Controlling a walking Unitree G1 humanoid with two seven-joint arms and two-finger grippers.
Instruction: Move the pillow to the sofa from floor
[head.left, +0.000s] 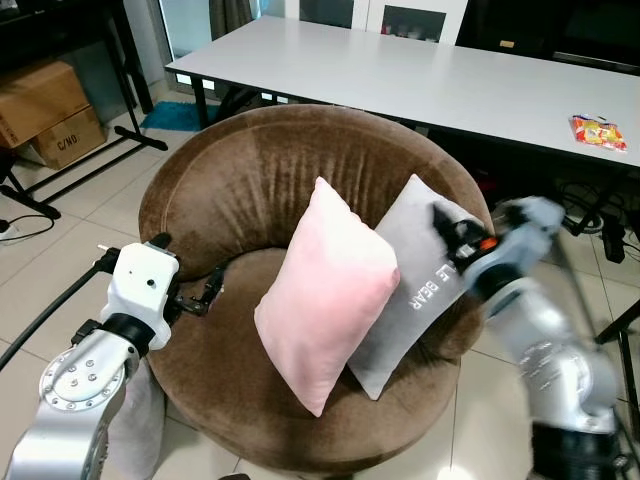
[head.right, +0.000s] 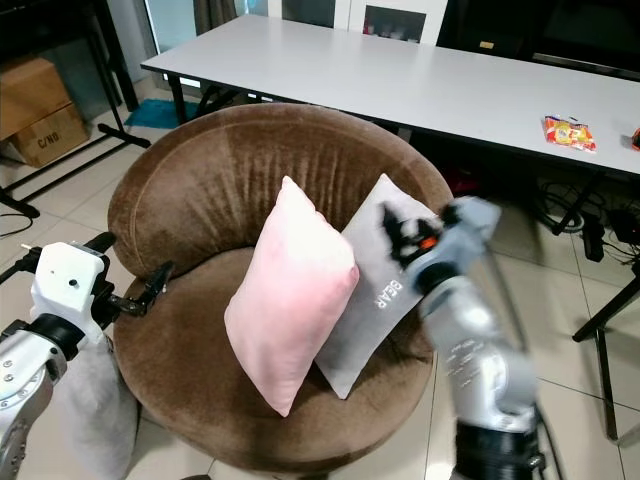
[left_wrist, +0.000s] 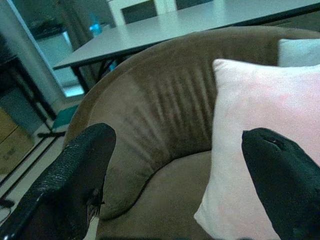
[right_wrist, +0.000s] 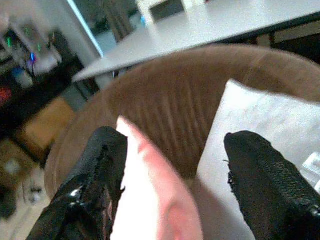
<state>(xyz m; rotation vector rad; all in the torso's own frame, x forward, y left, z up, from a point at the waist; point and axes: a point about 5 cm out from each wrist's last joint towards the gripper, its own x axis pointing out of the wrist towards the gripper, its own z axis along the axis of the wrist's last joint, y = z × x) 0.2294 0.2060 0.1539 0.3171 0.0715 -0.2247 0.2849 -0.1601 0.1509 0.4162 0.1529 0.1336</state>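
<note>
1. A long white table (head.left: 420, 80) stands behind everything, with a bright snack packet (head.left: 598, 132) near its right end.
2. The round brown sofa (head.left: 240, 180) sits in front of the table on the tiled floor.
3. The pink pillow (head.left: 325, 290) stands upright on the sofa seat, roughly mid-seat, leaning against the grey one.
4. The grey pillow (head.left: 420, 270), printed with "BEAR", rests against the backrest at the sofa's right edge, just behind the pink one.
5. The right gripper (head.left: 447, 228) is up at the grey pillow's top corner, its fingers spread wide and holding nothing.
6. The left gripper (head.left: 208, 290) hovers over the seat's left edge, fingers wide apart and empty.
7. 2 cardboard boxes (head.left: 45, 110) sit at the far left.
</note>
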